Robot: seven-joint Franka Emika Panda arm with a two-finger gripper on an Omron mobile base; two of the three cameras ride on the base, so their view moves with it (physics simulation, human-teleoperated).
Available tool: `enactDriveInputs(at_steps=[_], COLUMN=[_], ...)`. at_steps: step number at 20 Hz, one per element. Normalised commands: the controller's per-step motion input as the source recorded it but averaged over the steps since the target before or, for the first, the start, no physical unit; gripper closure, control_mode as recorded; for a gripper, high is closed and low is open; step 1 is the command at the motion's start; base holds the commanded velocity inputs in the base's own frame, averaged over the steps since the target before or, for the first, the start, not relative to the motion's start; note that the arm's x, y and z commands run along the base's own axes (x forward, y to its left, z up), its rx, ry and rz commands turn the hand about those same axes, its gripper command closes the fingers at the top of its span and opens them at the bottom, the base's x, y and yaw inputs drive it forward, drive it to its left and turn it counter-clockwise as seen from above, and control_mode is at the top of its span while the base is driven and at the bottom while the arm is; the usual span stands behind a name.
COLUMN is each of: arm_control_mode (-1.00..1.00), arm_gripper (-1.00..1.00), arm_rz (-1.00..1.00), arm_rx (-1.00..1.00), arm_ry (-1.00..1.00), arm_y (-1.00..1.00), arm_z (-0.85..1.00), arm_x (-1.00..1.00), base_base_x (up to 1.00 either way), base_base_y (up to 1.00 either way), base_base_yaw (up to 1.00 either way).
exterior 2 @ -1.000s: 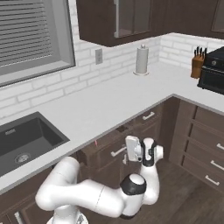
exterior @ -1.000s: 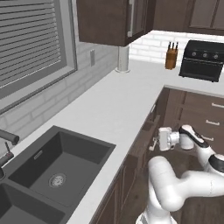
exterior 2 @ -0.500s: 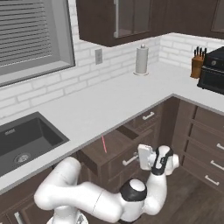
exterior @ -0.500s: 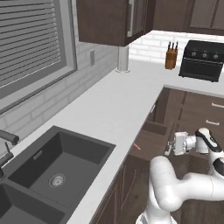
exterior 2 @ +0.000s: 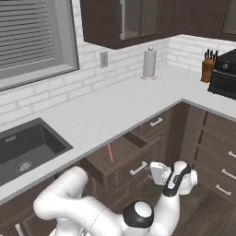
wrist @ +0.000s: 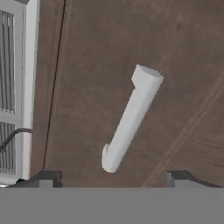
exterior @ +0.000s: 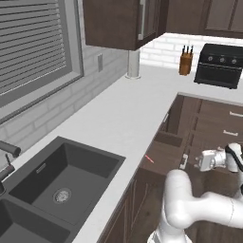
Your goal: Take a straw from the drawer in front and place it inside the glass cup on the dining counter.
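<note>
No legible writing is seen. The gripper (wrist: 111,177) is spread wide, empty, before the drawer (exterior 2: 120,159); the straw (exterior 2: 110,152) lies inside.

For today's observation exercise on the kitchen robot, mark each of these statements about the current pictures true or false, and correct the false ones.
1. The drawer under the counter stands pulled open. True.
2. The straw lies inside the open drawer. True.
3. The gripper is holding the straw. False: its jaws stand open in the hand view, clear of the silver bar handle in front of them, and the straw lies in the drawer.
4. A knife block stands on the counter beside a dark oven-like appliance. True.
5. The sink is white. False: it is dark grey, set in the white worktop.
</note>
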Motion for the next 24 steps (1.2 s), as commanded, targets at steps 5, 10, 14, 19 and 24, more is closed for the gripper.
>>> enactDriveInputs(at_steps=[5,10,14,19,24], arm_control_mode=[-1.0,-1.0,-1.0,-1.0,-1.0], arm_gripper=[-1.0,-1.0,-1.0,-1.0,-1.0], arm_rz=[-0.02,0.0,0.03,0.0,0.0], arm_rx=[-0.24,-0.41,-0.44,-0.37,-0.3], arm_ry=[-0.14,-0.07,-0.13,0.03,0.35], arm_y=[0.11,0.41,0.45,0.54,0.56], arm_z=[1.0,1.0,1.0,0.61,-0.21], arm_x=[-0.1,0.15,0.15,0.24,0.56], base_base_x=[0.0,0.0,0.0,0.0,0.0], base_base_y=[0.0,0.0,0.0,0.0,0.0], base_base_yaw=[0.0,0.0,0.0,0.0,0.0])
